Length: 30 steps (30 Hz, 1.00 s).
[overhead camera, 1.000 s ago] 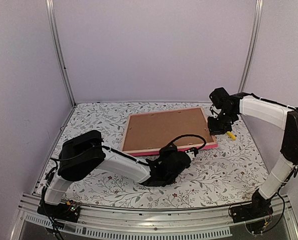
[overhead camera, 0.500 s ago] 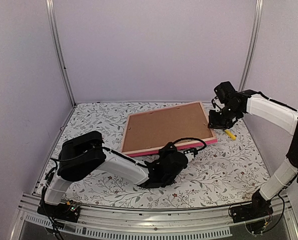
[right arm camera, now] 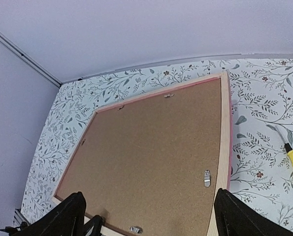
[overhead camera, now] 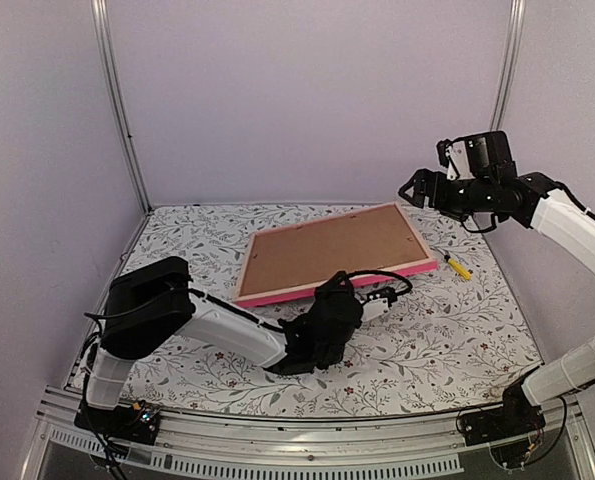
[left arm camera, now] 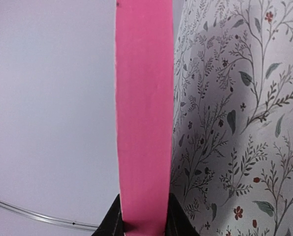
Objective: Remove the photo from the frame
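Two fingers [left arm camera: 112,223] of the left claw [left arm camera: 144,226] are closed onto the near edge of the frame [left arm camera: 144,123], the pink strip filling the narrow gap between them in the left wrist view. From above, this grip sits near the middle of that near edge, with the left arm stretched low over the flowered tabletop [overhead camera: 457,340]. The frame lies face down, its plain brown backing board [overhead camera: 327,250] turned up and the thin pink border showing along the near and right sides. Whether the gripped edge is raised off the tabletop cannot be told. Small metal clips [right arm camera: 207,178] sit along the inner rim of the backing. Just beside the frame's right side, apart from it, a yellow-handled tool [overhead camera: 459,267] lies on the tabletop. Farthest back, the right claw [right arm camera: 151,219] hangs in the air above the frame's far right corner, its fingers spread wide apart and holding nothing. The frame lies well below it, and its wrist camera looks down across the whole backing board.
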Each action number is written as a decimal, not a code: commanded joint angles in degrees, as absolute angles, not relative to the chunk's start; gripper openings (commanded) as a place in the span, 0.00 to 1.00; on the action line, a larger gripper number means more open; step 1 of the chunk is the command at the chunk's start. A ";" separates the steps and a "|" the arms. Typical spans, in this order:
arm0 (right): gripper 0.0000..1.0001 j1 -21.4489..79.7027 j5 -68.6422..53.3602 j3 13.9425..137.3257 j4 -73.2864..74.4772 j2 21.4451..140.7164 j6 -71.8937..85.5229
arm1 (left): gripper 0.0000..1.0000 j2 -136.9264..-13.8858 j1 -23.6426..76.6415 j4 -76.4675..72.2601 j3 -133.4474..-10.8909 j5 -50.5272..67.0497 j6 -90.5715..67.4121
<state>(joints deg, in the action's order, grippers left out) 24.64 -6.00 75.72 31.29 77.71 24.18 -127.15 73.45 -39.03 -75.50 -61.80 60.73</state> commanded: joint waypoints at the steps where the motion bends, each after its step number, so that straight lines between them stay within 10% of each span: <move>1: 0.95 24.79 -2.85 75.75 22.83 74.55 25.25 | 0.00 -118.67 73.44 -52.97 -77.81 -62.83 63.82; 30: 0.97 24.79 6.69 60.81 -1.63 61.73 28.46 | 0.00 -96.69 64.86 -2.50 -90.09 -41.06 21.63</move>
